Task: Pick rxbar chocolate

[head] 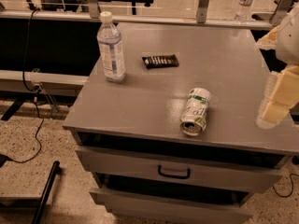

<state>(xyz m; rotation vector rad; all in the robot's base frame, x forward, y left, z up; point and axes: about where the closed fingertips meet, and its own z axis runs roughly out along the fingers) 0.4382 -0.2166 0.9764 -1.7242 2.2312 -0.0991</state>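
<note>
The rxbar chocolate (160, 61) is a small flat black bar with pale lettering, lying flat on the grey cabinet top (149, 101) toward the back middle. The gripper (274, 101) is the pale blurred shape at the right edge of the view, above the cabinet's right side, well to the right of and nearer than the bar. It touches nothing that I can see.
A clear water bottle (111, 48) stands upright left of the bar. A green-and-white soda can (195, 111) lies on its side near the front edge. The cabinet has drawers (174, 171) below. A second bottle (245, 3) stands far back right.
</note>
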